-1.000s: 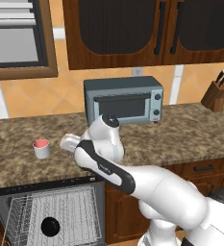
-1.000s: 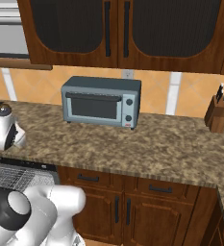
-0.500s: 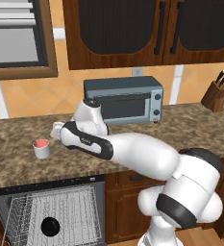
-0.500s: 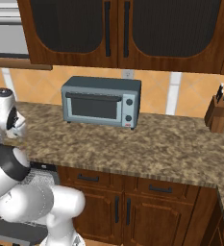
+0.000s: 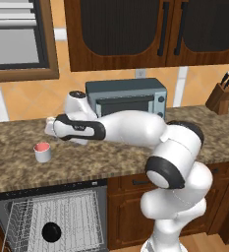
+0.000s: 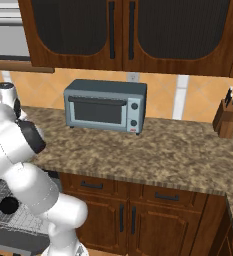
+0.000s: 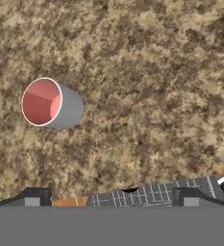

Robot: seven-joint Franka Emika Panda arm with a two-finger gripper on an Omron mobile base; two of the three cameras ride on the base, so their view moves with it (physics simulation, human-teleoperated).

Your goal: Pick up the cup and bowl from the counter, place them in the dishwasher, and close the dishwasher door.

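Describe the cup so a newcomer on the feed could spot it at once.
Start at the long brown speckled counter and find the grey toaster oven at its back. The cup stands upright on the slab to the oven's left, near the front edge, above the open dishwasher. It is a small grey cylinder, pink-red inside, without a handle.

The white robot arm has swung left over the brown speckled worktop, bringing its hand above and right of the small grey pink-lined cup.
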